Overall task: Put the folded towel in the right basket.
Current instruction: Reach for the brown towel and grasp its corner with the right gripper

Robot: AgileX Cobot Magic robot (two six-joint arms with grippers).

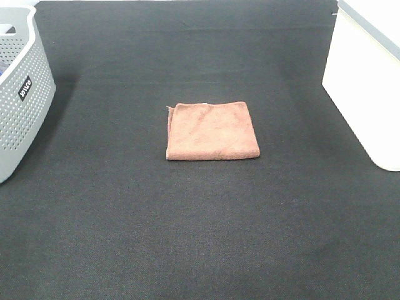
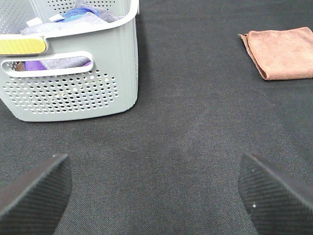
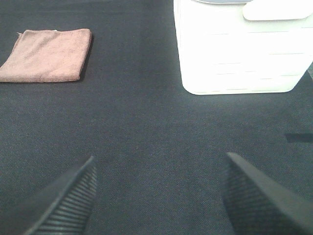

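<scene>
Folded brown towel (image 1: 212, 131), flat mid-table

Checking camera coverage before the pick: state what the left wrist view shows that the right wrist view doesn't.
Left wrist only: the grey perforated basket holding cloths, and the left gripper, jaws apart. Right wrist only: the white basket and the right gripper, jaws apart. Both: the folded towel lying flat on the black mat, untouched.

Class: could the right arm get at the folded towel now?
Probably yes. The right gripper is open, only bare mat lies between it and the folded towel, and the white basket stands aside.
</scene>
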